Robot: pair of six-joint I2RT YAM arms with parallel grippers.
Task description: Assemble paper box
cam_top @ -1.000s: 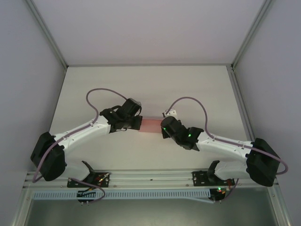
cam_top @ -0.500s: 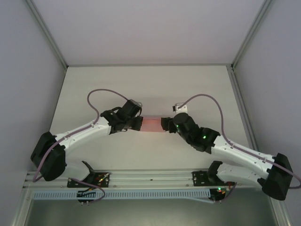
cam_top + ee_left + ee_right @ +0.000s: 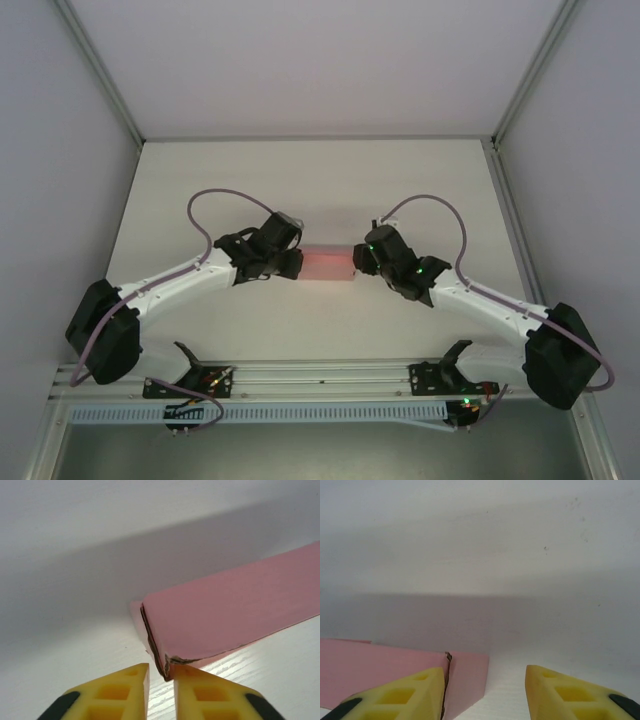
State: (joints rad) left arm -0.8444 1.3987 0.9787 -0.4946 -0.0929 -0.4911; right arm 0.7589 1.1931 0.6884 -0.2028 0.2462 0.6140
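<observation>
Now left hand (image 3: 161, 672) is at paper box (image 3: 235, 605) corner, right hand (image 3: 485, 672) beside.

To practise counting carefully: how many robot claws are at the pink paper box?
2. The left claw is at the left end of the paper box; the right claw is at its right end.
</observation>
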